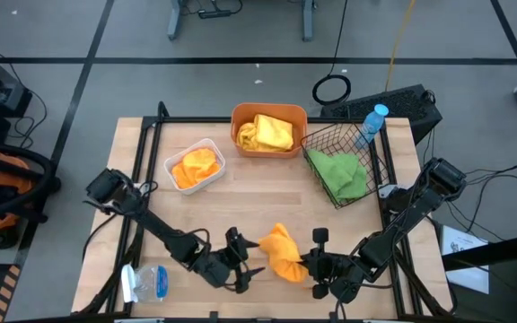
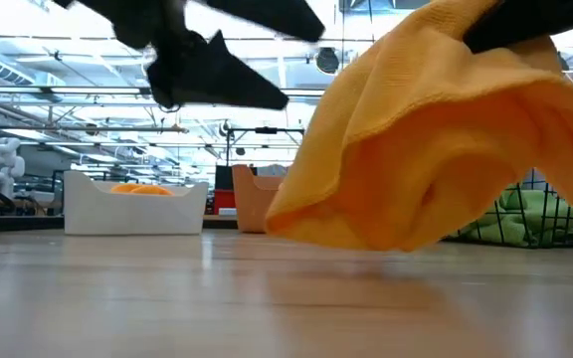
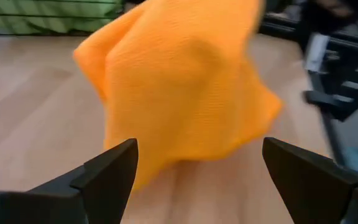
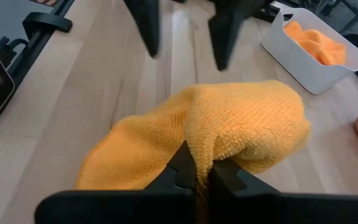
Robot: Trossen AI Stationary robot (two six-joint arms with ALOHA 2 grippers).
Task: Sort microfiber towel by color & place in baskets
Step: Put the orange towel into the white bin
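An orange towel (image 1: 281, 252) is bunched up near the table's front edge, in the middle. My right gripper (image 1: 311, 264) is at its right side, shut on it (image 4: 197, 169). My left gripper (image 1: 246, 261) stands open just left of the towel (image 3: 179, 81), its fingers (image 3: 112, 176) apart and touching nothing. At the back, the white tray (image 1: 212, 146) holds an orange towel, the orange tub (image 1: 238, 117) a yellow one, and the black wire basket (image 1: 317, 139) a green one. My right gripper pinches a bunched fold (image 4: 199, 144) on the towel's right side between its two shut fingers. The fingers slant down from the table's right. The towel (image 2: 416, 149) billows up and hangs below the fingers; whether its lower edge (image 2: 366, 242) touches the table I cannot tell.
A blue-capped clear bottle (image 1: 372, 123) stands in the wire basket at the back right. Another clear bottle (image 1: 147, 283) lies at the front left corner. Bare wood lies between the towel and the three baskets.
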